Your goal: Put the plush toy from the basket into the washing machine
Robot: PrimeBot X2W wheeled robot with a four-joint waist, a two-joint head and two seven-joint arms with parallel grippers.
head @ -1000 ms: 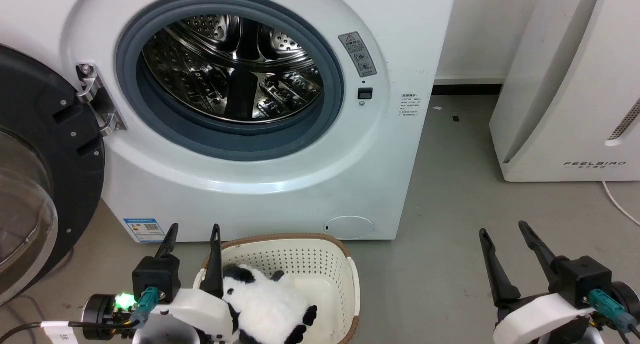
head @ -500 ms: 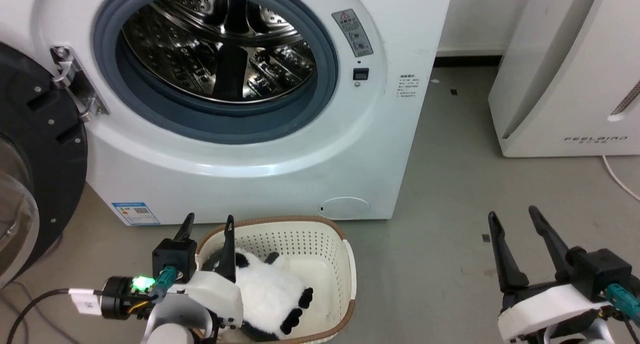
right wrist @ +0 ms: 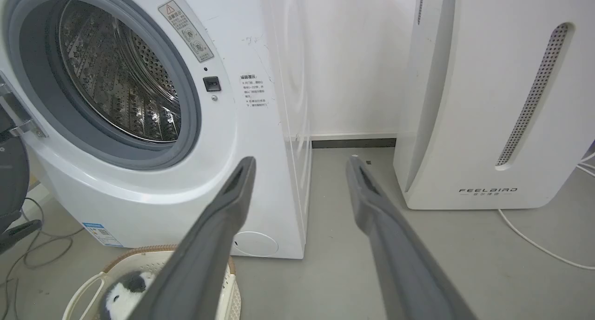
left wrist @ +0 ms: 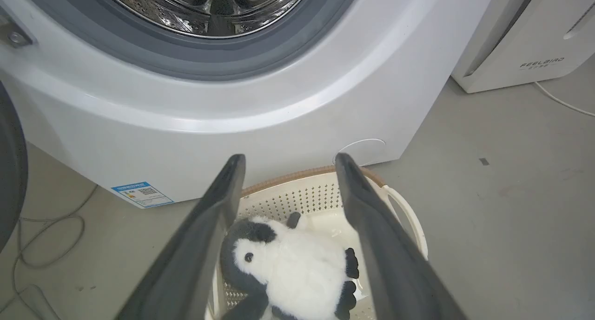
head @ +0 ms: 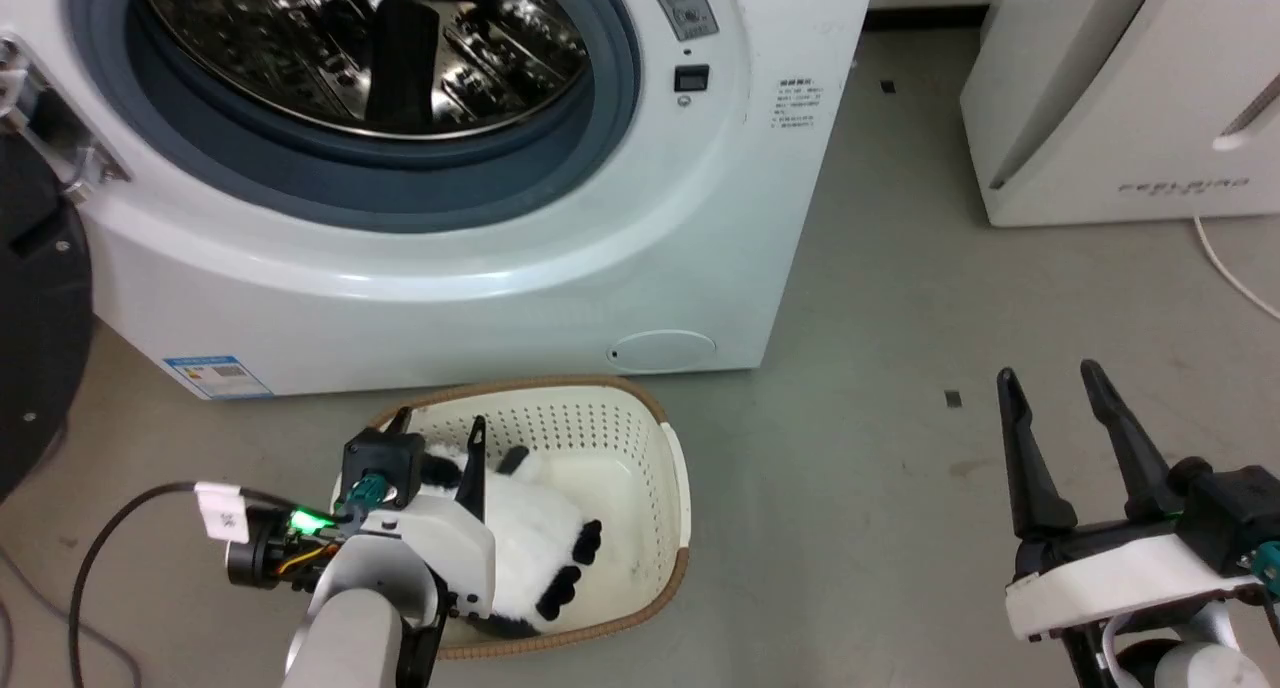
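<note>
**Basket (head: 672, 488) holds plush toy (head: 525, 543); left gripper (head: 438, 426) open above it**

Item location. The plush toy lies on the basket's bottom, in the basket's left half. Its head and black ear point toward the basket's far left corner, and its black feet point toward the near right. The long axis therefore runs diagonally across the basket.

Left gripper. It is positioned over the basket's left half with the fingers apart and nothing held. In the left wrist view the toy sits below the gap between the two fingers, with the head by one finger and the feet by the other. Finding: the toy's long axis lies roughly along the closing line, not across it.

Right gripper (head: 1048, 372). It is well apart from the basket, on the basket's right, over the floor (head: 880, 368). The fingers are spread and nothing is held. The left arm is plainly the nearer.

Washing machine (head: 500, 288). It stands just behind the basket, with the door (head: 30, 348) swung open on the basket's left.

Assessment. The step in hand appears to be the reach down, and the toy is not yet gripped. The next move calls for tilting the gripper to point down while lowering it, and possibly a wrist turn so that the fingers close across the torso. Risks are a fingertip catching the basket's left rim and the soft pile slipping out of a shallow pinch.
</note>
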